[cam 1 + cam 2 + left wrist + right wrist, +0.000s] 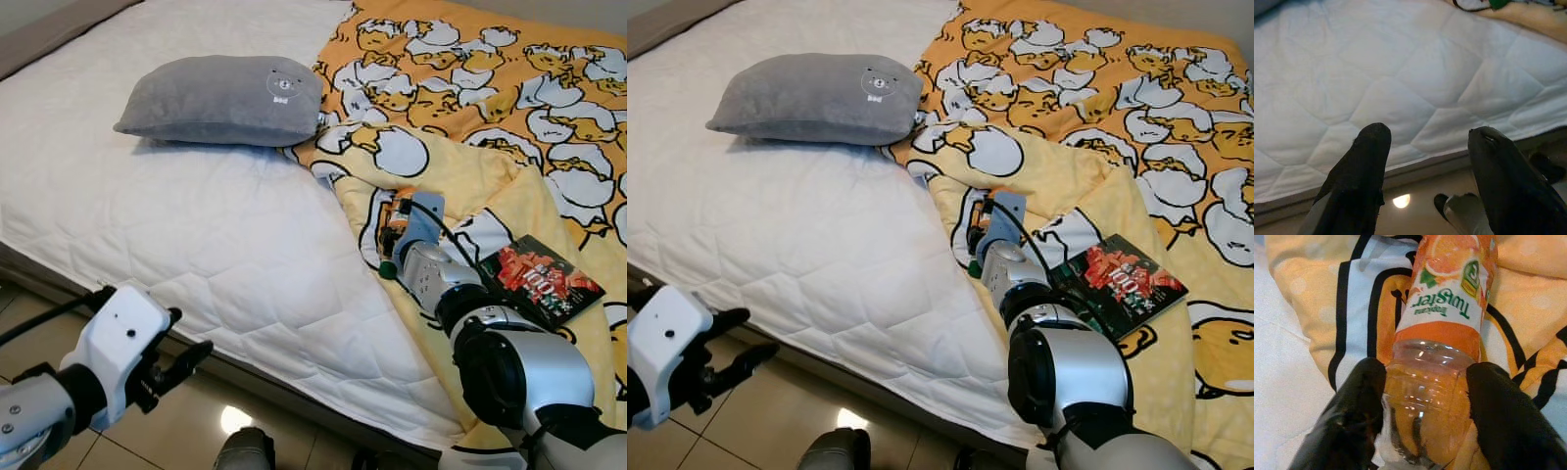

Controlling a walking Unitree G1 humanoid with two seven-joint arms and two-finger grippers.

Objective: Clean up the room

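An orange Tropicana Twister juice bottle [1442, 308] lies on the yellow egg-cartoon blanket [470, 108], near the blanket's folded edge. My right gripper [1427, 374] is shut on the bottle's clear end, one black finger [1359, 401] on each side; in the left eye view the gripper [396, 235] reaches forward over the blanket. My left gripper [181, 362] hangs open and holding nothing, low beside the mattress edge above the floor. A grey pillow [220, 98] rests on the white mattress [147, 225]. A red-covered book [539, 279] lies on the blanket right of my right arm.
The quilted mattress stretches left of the blanket, bare around the pillow. A dark bed frame edge [255, 377] runs below it, with glossy tiled floor [196, 421] under my left arm. My own foot [243, 450] shows at the bottom.
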